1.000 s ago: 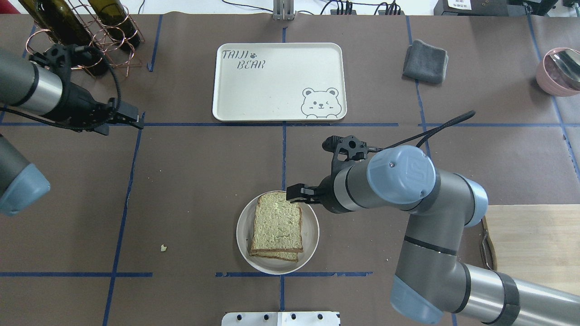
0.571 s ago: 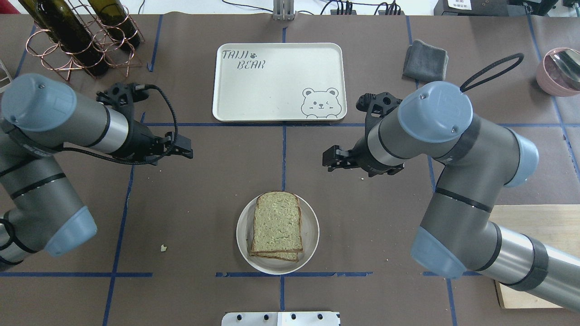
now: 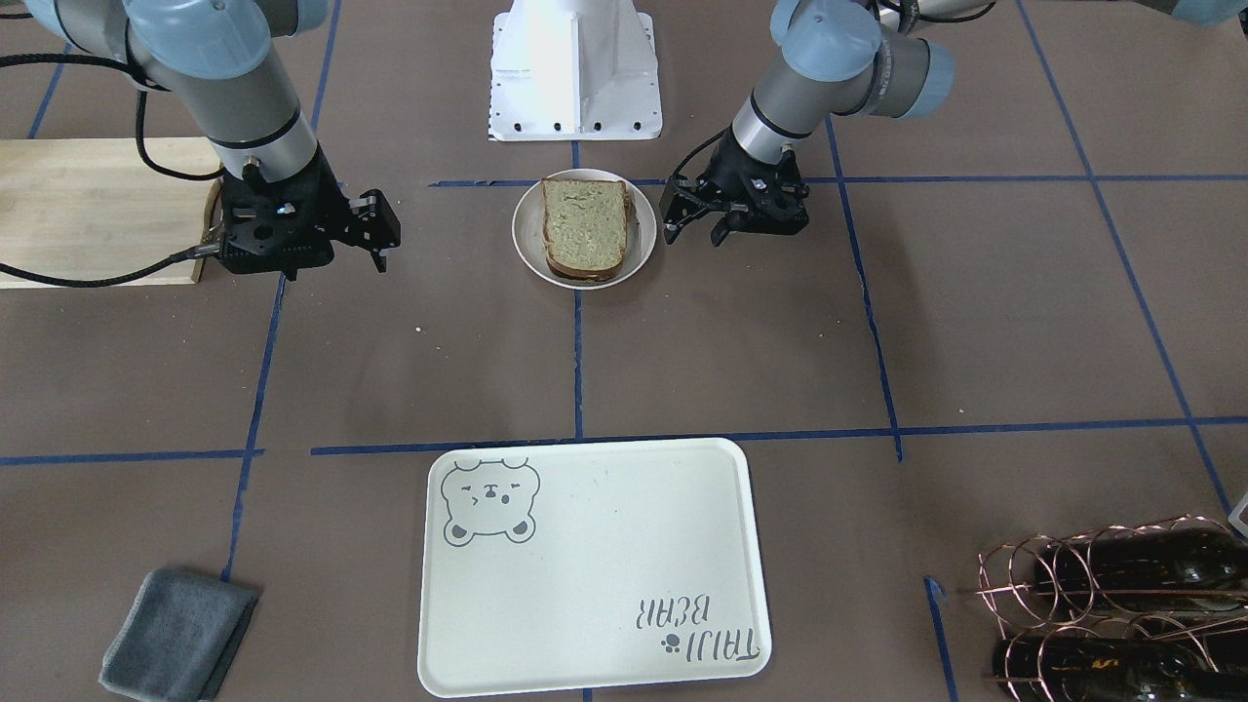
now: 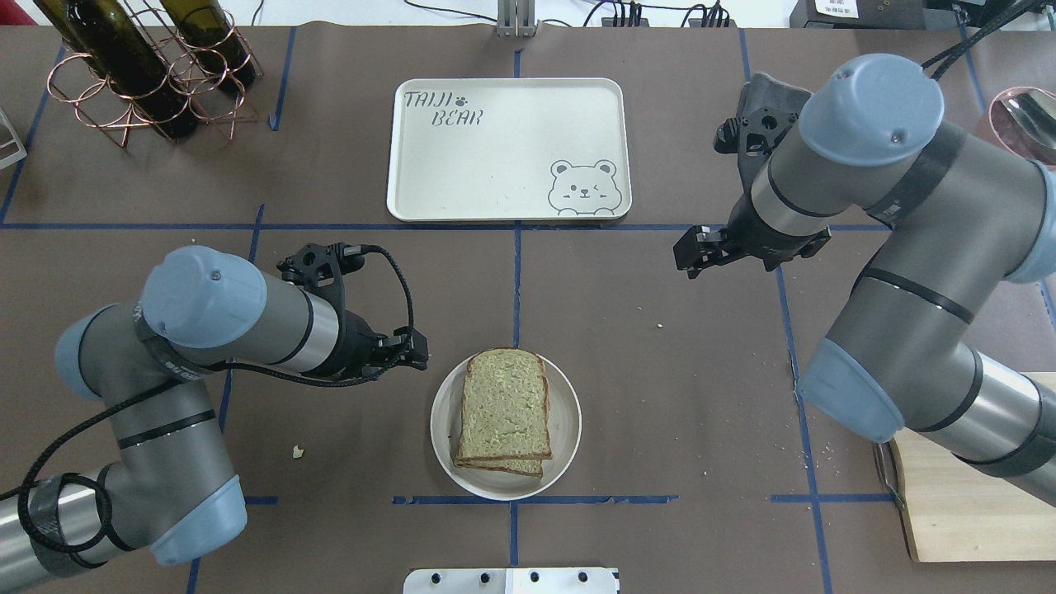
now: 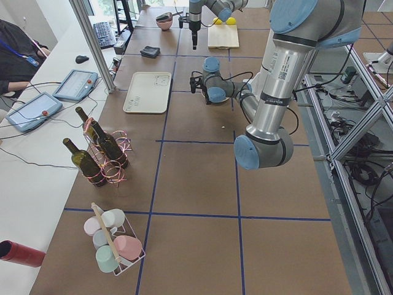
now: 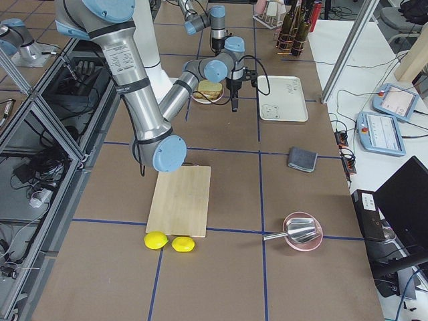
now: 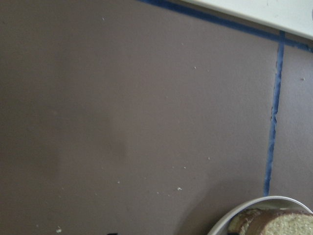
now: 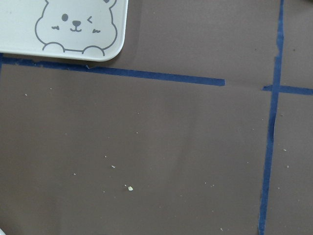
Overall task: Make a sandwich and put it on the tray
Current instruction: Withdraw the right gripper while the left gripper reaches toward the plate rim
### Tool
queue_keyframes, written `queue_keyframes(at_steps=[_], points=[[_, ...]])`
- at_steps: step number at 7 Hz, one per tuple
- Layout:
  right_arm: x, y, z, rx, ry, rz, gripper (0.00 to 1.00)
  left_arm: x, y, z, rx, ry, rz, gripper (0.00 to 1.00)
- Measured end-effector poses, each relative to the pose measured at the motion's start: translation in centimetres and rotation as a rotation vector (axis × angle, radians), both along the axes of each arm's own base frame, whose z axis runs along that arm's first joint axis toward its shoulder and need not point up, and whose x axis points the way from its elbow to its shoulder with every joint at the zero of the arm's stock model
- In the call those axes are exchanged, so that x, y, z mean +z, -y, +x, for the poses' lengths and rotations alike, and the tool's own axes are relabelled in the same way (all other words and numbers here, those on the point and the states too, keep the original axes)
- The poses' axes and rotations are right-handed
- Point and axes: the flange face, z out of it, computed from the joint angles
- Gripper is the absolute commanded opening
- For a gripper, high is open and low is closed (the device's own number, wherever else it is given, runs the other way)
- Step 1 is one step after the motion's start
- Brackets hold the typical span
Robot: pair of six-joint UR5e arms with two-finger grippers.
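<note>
Nearest me sits the small round white plate (image 4: 567, 429) on the brown paper-covered table (image 4: 346, 462), and on it the sandwich of two square brown-crusted speckled bread slices (image 4: 503, 408), stacked a little askew; I can't make out any filling from these angles; so I judge the building done and the move to the tray to be the step in hand. The left gripper (image 3: 692, 230) hovers just beside the plate's rim on my left, not touching it, its jaws apart with nothing between them. Farther out and well apart from the plate, the right gripper (image 4: 690, 251) hangs over bare table near a blue tape line; its jaws are wide apart. Farthest lies the large cream-white rectangular tray with the grey bear drawing (image 4: 495, 165), nothing on it. Next, I reckon, the left jaws must drop astride the rim, clamp, and lift level; tilt it and the top slice could slide; then carry forward to the tray.
</note>
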Motion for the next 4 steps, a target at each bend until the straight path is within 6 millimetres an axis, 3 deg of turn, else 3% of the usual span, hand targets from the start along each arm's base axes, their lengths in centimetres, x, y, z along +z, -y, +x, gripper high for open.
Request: queue_keyframes(at_steps=[2, 4], points=[[0.6, 0.7, 1.5, -0.012, 0.010, -0.014, 1.00, 0.5, -1.7, 3.5, 0.013, 0.032, -0.002, 0.48], [1.4, 0.9, 2.3, -0.015, 0.014, -0.033, 1.00, 0.2, -2.7, 5.3, 0.028, 0.037, -0.002, 0.39]])
